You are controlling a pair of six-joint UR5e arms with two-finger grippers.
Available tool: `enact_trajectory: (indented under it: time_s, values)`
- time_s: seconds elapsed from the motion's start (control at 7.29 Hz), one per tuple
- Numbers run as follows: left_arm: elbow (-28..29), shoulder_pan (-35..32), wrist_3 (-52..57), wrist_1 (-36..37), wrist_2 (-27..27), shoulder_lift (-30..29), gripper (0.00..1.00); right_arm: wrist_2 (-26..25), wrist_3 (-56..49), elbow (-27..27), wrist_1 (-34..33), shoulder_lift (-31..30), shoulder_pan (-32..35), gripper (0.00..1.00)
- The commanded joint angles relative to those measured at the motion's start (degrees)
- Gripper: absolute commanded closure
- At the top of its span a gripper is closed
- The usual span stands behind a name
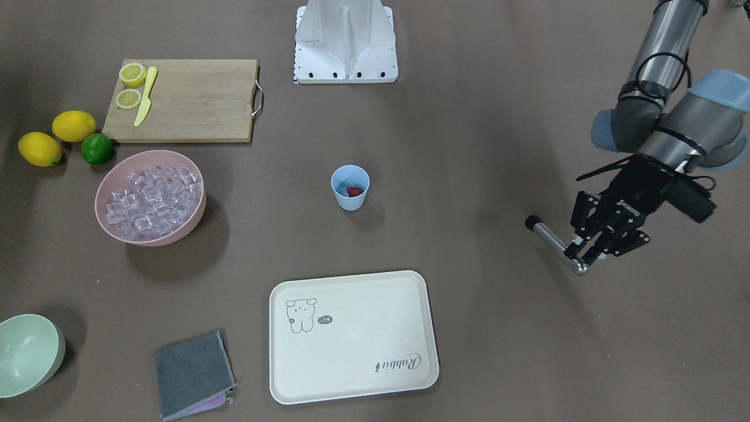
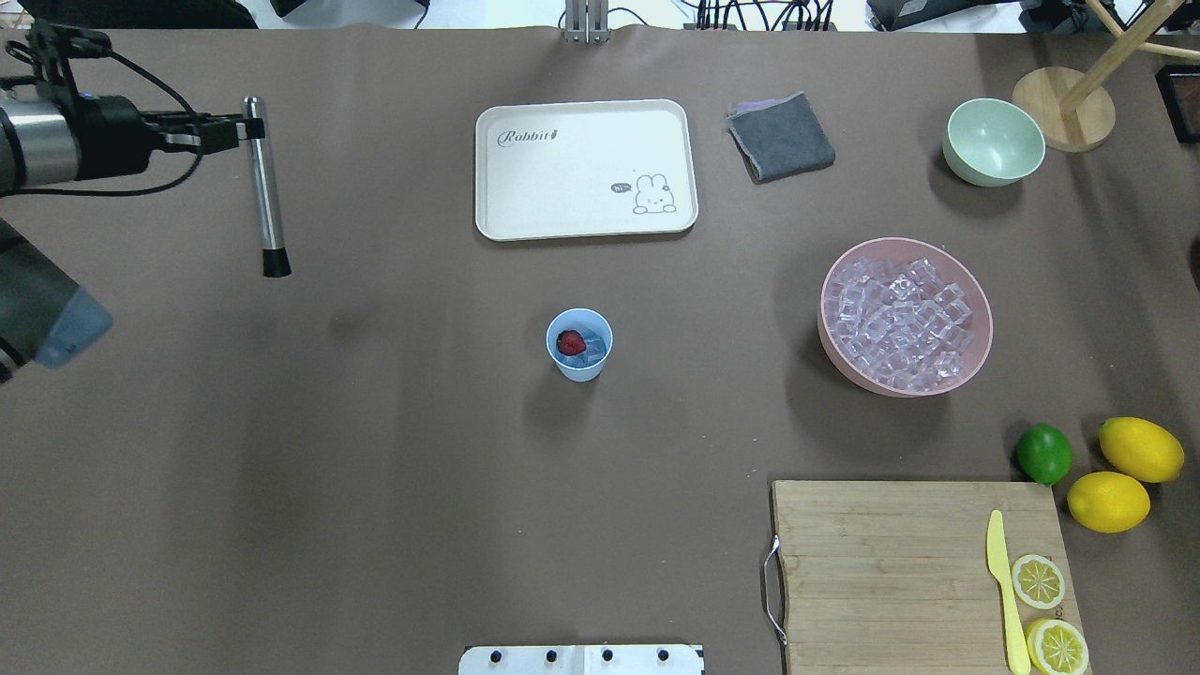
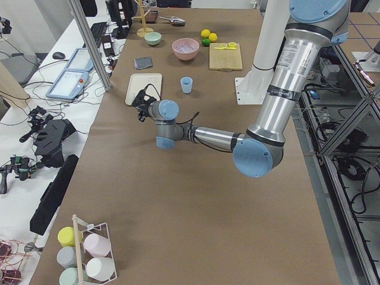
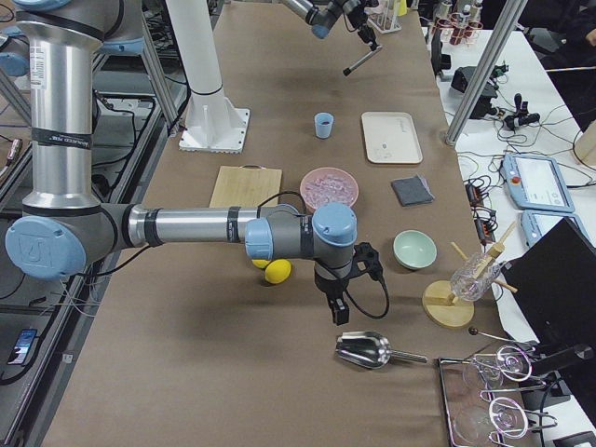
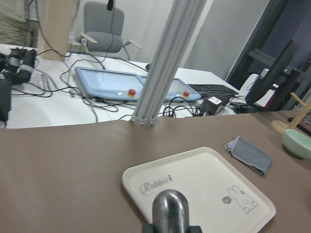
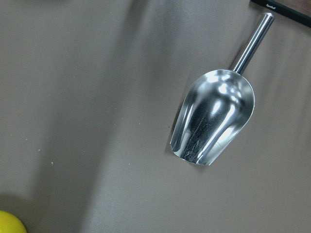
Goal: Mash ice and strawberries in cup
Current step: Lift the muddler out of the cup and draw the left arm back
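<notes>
The light-blue cup (image 2: 579,362) stands upright mid-table, also seen from the front (image 1: 350,201). Inside it lie a dark red strawberry (image 2: 569,342) and a few pieces of ice (image 2: 593,352). A heap of ice cubes (image 2: 902,319) fills the pink bowl (image 2: 832,348). My left gripper (image 2: 242,129) hovers far left of the cup, shut on one end of a steel muddler (image 2: 265,192) with a black tip; from the front the gripper (image 1: 585,255) sits well above the table. My right gripper (image 4: 340,305) shows only in the exterior right view, above a metal scoop (image 6: 214,121); it is wide open.
A cream tray (image 2: 581,220) lies beyond the cup, with a grey cloth (image 2: 781,137) and a pale green bowl (image 2: 994,142) to its right. Near the robot's right is a cutting board (image 2: 891,572) with lemon slices and a yellow knife, beside two lemons (image 2: 1139,448) and a lime (image 2: 1043,453).
</notes>
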Motion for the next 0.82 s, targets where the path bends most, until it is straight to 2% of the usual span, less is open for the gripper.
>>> enact_trajectory:
  time_s: [0.0,0.14,0.27,0.55,0.69]
  values:
    - [0.2,-11.6,3.0,12.0,-14.7,0.2,1.00,0.0,0.0,-0.1,0.0,0.0,0.0,0.01]
    - [0.3,-12.8,5.8,16.2,-16.5,0.4,1.00,0.0,0.1,-0.1,0.0,0.0,0.0,0.01]
    - [0.5,-12.7,6.7,18.7,-16.6,3.7,1.00,0.0,0.1,-0.1,0.0,0.0,0.0,0.01]
    - [0.9,-12.5,13.5,19.2,-18.0,9.8,1.00,0.0,0.1,0.1,0.0,-0.2,0.0,0.01]
    - [2.1,-12.2,14.0,21.9,-23.2,11.2,1.00,0.0,0.1,0.0,0.0,0.0,0.0,0.01]
